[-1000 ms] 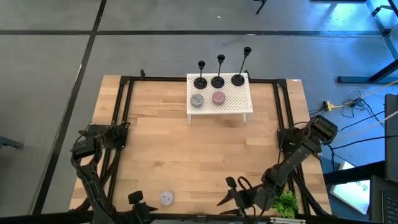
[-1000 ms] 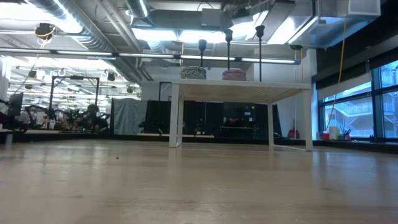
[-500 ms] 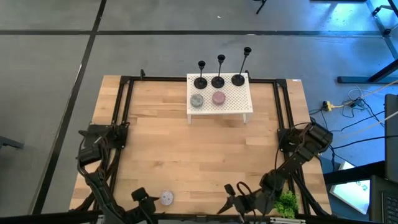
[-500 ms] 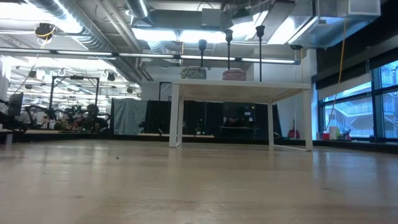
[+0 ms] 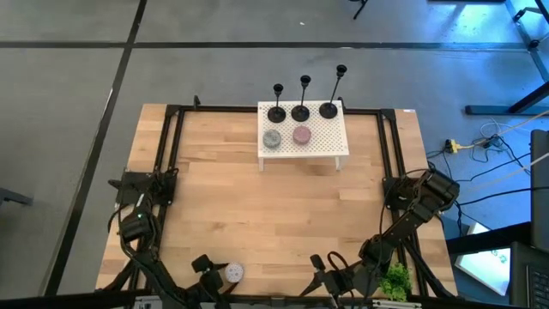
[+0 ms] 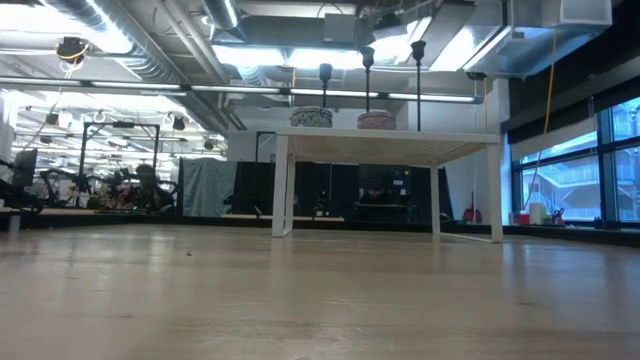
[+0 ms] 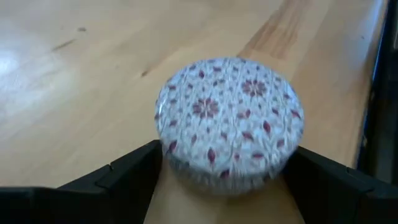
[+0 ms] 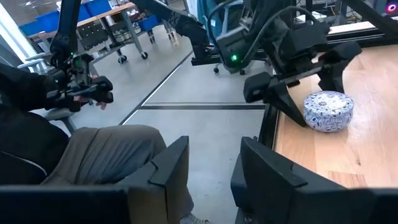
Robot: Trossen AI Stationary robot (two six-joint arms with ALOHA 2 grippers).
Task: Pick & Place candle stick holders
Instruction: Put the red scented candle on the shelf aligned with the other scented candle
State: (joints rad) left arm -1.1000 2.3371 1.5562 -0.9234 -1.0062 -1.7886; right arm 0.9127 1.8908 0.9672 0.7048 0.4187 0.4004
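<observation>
Three black candle stick holders (image 5: 300,112) of differing heights stand by their round bases on the far part of a white perforated stand (image 5: 322,142); they also show in the low view (image 6: 368,75). My left gripper (image 5: 218,270) is open at the table's near edge. Its fingers (image 7: 127,174) stand on either side of a round white patterned tin (image 7: 229,121) that rests on the table. My right gripper (image 5: 316,281) is open and empty at the near edge, right of the tin; its fingers also show in its own wrist view (image 8: 214,162). My left gripper comes at the patterned tin slanting down, low over the table, one finger at each side of its round wall (image 7: 171,155). Whether the fingers touch the wall I cannot tell. The tin sits flat on the table.
A grey disc (image 5: 272,138) and a pink disc (image 5: 301,135) lie on the stand in front of the holders. A green tuft (image 5: 395,281) lies at the near right corner. Black rails (image 5: 169,154) run along the table's sides. A seated person (image 8: 74,155) shows beyond the near edge.
My left gripper has gone along the near edge toward the table's right, up to the patterned tin, which now stands between its fingers. The tin and the holders have stayed in place.
</observation>
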